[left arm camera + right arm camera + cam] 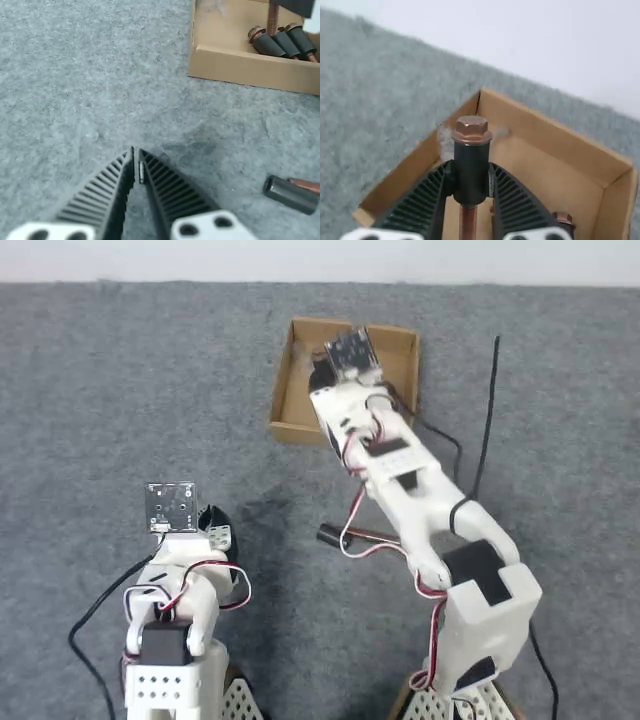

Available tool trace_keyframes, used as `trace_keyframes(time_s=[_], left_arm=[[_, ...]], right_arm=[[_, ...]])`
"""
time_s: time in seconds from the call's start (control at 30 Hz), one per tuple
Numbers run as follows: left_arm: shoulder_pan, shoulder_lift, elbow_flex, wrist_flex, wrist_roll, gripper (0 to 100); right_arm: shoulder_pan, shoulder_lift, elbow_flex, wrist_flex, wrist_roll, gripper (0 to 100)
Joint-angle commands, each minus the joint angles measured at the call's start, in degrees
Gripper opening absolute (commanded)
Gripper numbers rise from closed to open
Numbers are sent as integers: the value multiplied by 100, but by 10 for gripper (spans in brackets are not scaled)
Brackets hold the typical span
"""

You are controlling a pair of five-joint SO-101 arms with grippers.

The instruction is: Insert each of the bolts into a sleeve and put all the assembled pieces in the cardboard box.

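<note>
Table (120,390) covered in grey, short-napped felt-like carpet. Cardboard box (297,390): plain brown, open-topped, shallow, with straight walls; it sits near the middle of the table's far edge. Right gripper (470,175) hangs over the box, its black ribbed fingers clamped on the held piece (470,167): a smooth black cylindrical sleeve, upright, with a copper hex-flange bolt head on top and a threaded copper shank sticking out below. The shank's lower end is cut off in the right wrist view. In the left wrist view the same shank (273,17) hangs above the box floor. Boxed pieces (282,42): three dark sleeves lying side by side against one wall, as far as I can tell. Two copper heads show clearly; the outermost piece is partly cut off at the picture's edge. One more copper head (563,218) peeks past the right fingers. Loose pieces (333,535): one empty black sleeve with a separate copper bolt beside it, lying flat on the carpet toward the table's middle, well short of the box, partly crossed by red and white wires from the right arm. Left gripper (136,162) sits low over bare carpet toward the table's near left side, fingers drawn together to a thin slit, nothing between them. Count: one held, one sleeve and one bolt loose, three boxed.
</note>
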Motion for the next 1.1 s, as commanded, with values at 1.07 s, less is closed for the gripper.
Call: trace_keyframes(time_s=[1.07], left_arm=[[9, -79, -84, -105, 9, 12]], right_arm=[[13, 1903, -4624, 4716, 35, 36]])
